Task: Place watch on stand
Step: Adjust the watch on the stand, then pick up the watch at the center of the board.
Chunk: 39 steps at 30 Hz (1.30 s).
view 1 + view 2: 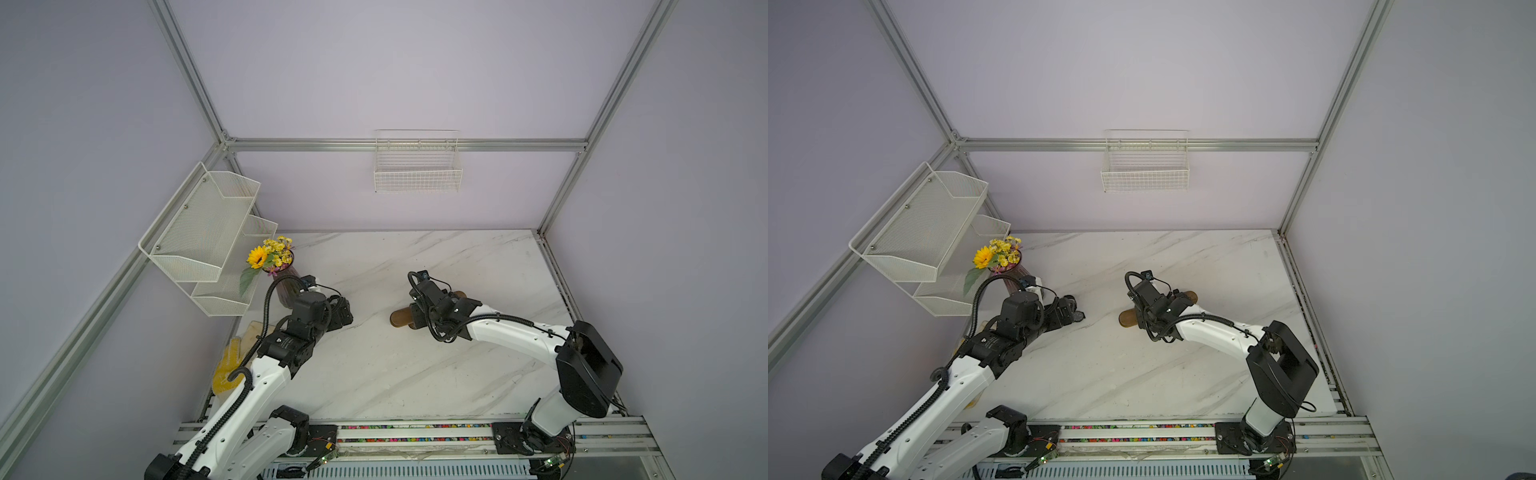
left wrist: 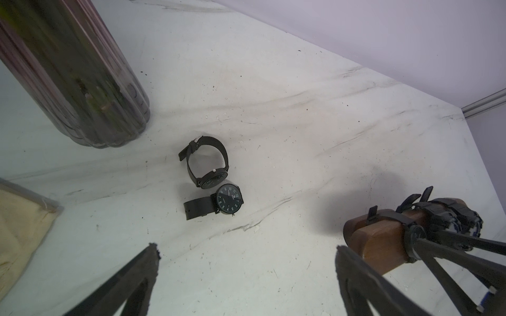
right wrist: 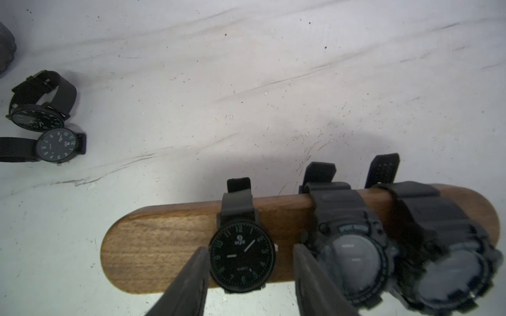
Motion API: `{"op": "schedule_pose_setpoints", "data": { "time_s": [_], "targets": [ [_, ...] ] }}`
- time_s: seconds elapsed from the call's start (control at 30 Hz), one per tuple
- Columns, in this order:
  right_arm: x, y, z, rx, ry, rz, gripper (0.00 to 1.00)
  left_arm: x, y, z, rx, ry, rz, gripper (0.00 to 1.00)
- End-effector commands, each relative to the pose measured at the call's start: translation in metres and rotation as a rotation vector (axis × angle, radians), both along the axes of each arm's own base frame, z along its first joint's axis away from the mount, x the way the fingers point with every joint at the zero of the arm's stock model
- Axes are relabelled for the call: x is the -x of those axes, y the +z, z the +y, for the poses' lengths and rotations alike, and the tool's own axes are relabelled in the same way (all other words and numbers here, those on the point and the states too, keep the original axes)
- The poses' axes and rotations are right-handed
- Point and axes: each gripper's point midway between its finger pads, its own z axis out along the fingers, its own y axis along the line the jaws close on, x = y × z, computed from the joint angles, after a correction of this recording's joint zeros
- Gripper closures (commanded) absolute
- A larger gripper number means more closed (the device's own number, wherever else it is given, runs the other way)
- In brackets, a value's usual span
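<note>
The dark brown wooden stand [image 3: 164,240] lies mid-table, its left end showing in both top views [image 1: 401,318] [image 1: 1127,318]. It carries a slim black watch [image 3: 242,257] and two bulky black sport watches [image 3: 353,254] [image 3: 451,273]. My right gripper [image 3: 250,247] is open and straddles the slim watch's face. One finger [image 3: 197,270] sits at the face's edge and the other stands apart from it. Two more black watches [image 2: 208,164] [image 2: 228,202] lie loose on the marble beside the vase. My left gripper [image 2: 246,247] hangs wide open and empty just short of them.
A ribbed dark vase [image 1: 286,291] with yellow flowers stands at the left, close to the left arm. A yellow cloth [image 1: 232,365] lies by the table's left edge. White mesh shelves [image 1: 203,232] and a wire basket [image 1: 417,166] hang on the walls.
</note>
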Motion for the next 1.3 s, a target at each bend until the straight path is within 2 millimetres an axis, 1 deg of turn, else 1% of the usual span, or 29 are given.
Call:
{"op": "schedule_pose_setpoints", "data": {
  "time_s": [0.0, 0.1, 0.13, 0.2, 0.23, 0.37, 0.5, 0.6, 0.73, 0.8, 0.93, 1.0, 1.17, 1.27],
  "targets": [
    [0.001, 0.007, -0.003, -0.022, -0.011, -0.005, 0.46, -0.001, -0.01, 0.006, -0.022, 0.018, 0.01, 0.0],
    [0.005, 0.016, 0.005, -0.069, 0.023, -0.001, 0.43, -0.002, -0.016, 0.012, -0.047, 0.049, 0.032, 0.0],
    [0.006, 0.023, 0.006, -0.087, 0.032, -0.004, 0.42, -0.003, -0.017, 0.014, -0.057, 0.059, 0.038, 0.0],
    [0.011, 0.041, 0.009, -0.14, 0.061, -0.025, 0.38, -0.005, -0.018, 0.02, -0.084, 0.087, 0.053, 0.0],
    [0.013, 0.05, 0.008, -0.159, 0.062, -0.041, 0.36, -0.005, -0.02, 0.023, -0.1, 0.1, 0.063, 0.0],
    [0.02, 0.088, -0.01, -0.202, 0.063, -0.144, 0.31, -0.008, -0.028, 0.036, -0.158, 0.165, 0.118, 0.0],
    [0.029, 0.109, -0.03, -0.251, 0.055, -0.235, 0.3, -0.009, -0.041, 0.049, -0.2, 0.225, 0.166, 0.0],
    [0.037, 0.117, -0.044, -0.288, 0.035, -0.273, 0.3, -0.011, -0.054, 0.057, -0.202, 0.246, 0.21, 0.0],
    [0.047, 0.121, -0.051, -0.353, 0.031, -0.304, 0.31, -0.019, -0.07, 0.058, -0.181, 0.238, 0.269, 0.0],
    [0.051, 0.117, -0.054, -0.372, 0.027, -0.306, 0.31, -0.022, -0.078, 0.059, -0.165, 0.238, 0.297, 0.0],
    [0.055, 0.112, -0.054, -0.396, 0.034, -0.305, 0.32, -0.028, -0.087, 0.059, -0.147, 0.226, 0.321, 0.05],
    [0.055, 0.109, -0.053, -0.391, 0.037, -0.298, 0.32, -0.032, -0.088, 0.055, -0.133, 0.204, 0.323, 0.07],
    [0.053, 0.1, -0.046, -0.385, 0.057, -0.273, 0.33, -0.049, -0.085, 0.034, -0.081, 0.1, 0.298, 0.13],
    [0.053, 0.098, -0.044, -0.39, 0.061, -0.27, 0.33, -0.056, -0.094, 0.026, -0.068, 0.063, 0.321, 0.15]
  ]
}}
